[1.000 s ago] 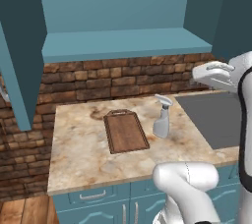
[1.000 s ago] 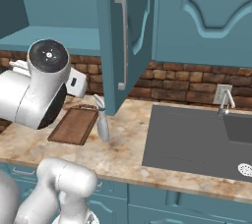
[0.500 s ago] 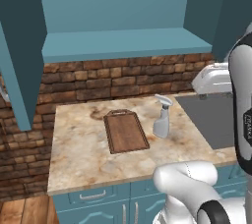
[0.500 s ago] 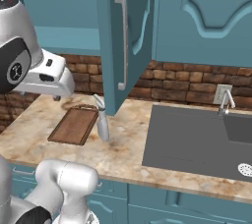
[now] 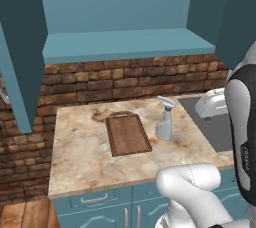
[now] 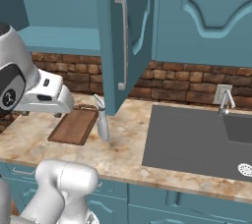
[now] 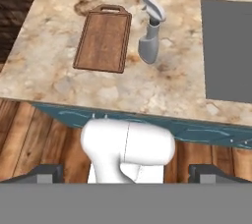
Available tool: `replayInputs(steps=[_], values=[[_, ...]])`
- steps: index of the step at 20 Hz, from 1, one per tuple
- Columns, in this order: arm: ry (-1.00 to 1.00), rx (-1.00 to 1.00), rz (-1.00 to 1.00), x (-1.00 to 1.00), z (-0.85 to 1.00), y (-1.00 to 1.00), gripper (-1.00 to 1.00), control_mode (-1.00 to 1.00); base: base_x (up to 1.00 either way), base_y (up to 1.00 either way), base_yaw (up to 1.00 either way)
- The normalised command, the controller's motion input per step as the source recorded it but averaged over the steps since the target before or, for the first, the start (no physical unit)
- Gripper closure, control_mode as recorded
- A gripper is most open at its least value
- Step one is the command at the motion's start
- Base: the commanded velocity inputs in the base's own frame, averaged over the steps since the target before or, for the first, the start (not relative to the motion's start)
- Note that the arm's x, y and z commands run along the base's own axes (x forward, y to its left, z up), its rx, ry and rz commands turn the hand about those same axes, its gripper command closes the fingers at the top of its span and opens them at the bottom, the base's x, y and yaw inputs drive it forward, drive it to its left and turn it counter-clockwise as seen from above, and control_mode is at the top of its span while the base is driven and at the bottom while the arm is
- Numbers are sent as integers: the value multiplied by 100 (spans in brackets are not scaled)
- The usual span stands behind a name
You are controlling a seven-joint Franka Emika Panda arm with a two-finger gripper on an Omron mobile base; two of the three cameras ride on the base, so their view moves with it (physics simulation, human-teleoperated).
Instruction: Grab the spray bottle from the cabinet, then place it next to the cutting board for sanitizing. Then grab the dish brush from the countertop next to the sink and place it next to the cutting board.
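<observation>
While hand view hides it, faucet (image 6: 224, 101) shows.

cutting board (image 5: 127, 134): dark brown wood
spray bottle (image 5: 164, 120): pale grey, white nozzle
tabletop (image 5: 80, 152): beige-brown marbling
cabinet (image 5: 125, 44): teal-blue
sink (image 6: 197, 142): dark grey
wall (image 5: 100, 79): brown brick

The spray bottle (image 5: 164, 122) stands upright on the bench (image 5: 80, 147), just beside the right long edge of the cutting board (image 5: 126, 134), between the board and the sink (image 6: 197, 139); the open cabinet (image 5: 125, 42) hangs above, its door (image 6: 123, 36) swung out over the bench
</observation>
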Motion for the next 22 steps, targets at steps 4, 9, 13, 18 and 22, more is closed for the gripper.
replayInputs(steps=[4, 9, 13, 18, 22], values=[[-14, 0, 0, -59, 0, -1, -100, -100, 0, 0, 0], [-25, 0, 0, -36, -8, 0, -100, -100, 0, 0, 0], [-11, 0, 0, -25, -2, 0, -100, 100, -49, -6, 0], [0, 0, 0, 0, 0, 0, -100, 100, -100, -23, 0], [0, 0, 0, 0, 0, 0, -100, 100, -92, -23, -5]])
